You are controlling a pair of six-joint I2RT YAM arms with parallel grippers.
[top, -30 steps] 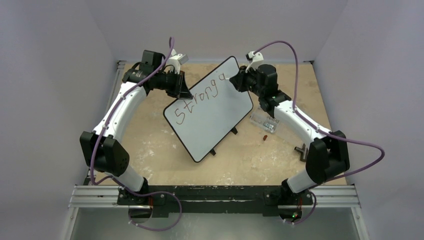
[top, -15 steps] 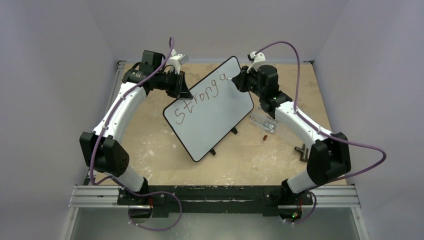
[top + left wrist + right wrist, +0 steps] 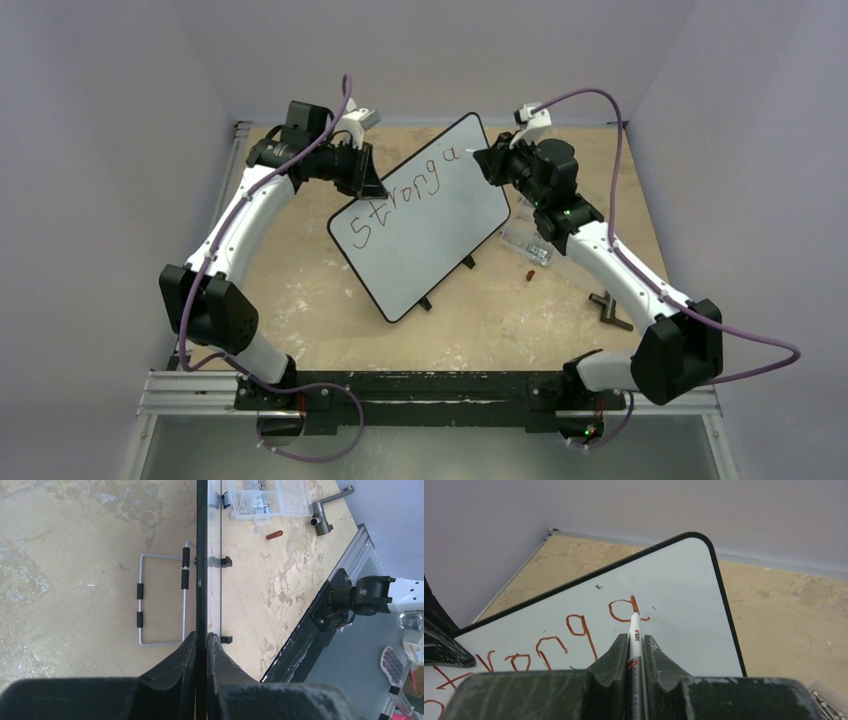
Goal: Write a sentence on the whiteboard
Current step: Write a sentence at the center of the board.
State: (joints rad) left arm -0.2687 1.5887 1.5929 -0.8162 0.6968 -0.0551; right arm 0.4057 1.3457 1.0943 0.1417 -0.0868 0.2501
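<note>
Whiteboard point(image 3: 432, 250) is sitting mid-table, turned diagonal, w/ the sentence point(image 3: 398, 198) reading "Stronga" and slanting up its face. My L gripper point(image 3: 201, 639) is clamping the board's edge. My R gripper point(image 3: 635, 639) is pinching the marker point(image 3: 634, 627), tip at the last "a"; can't tell if touching. Clear parts box point(image 3: 530, 243) is lying just beside the board.

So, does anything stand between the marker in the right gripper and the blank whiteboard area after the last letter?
Nothing visible does. The marker in the right gripper points at the last letter, and the whiteboard past it is clear to the rim. The left gripper clamps another edge.
</note>
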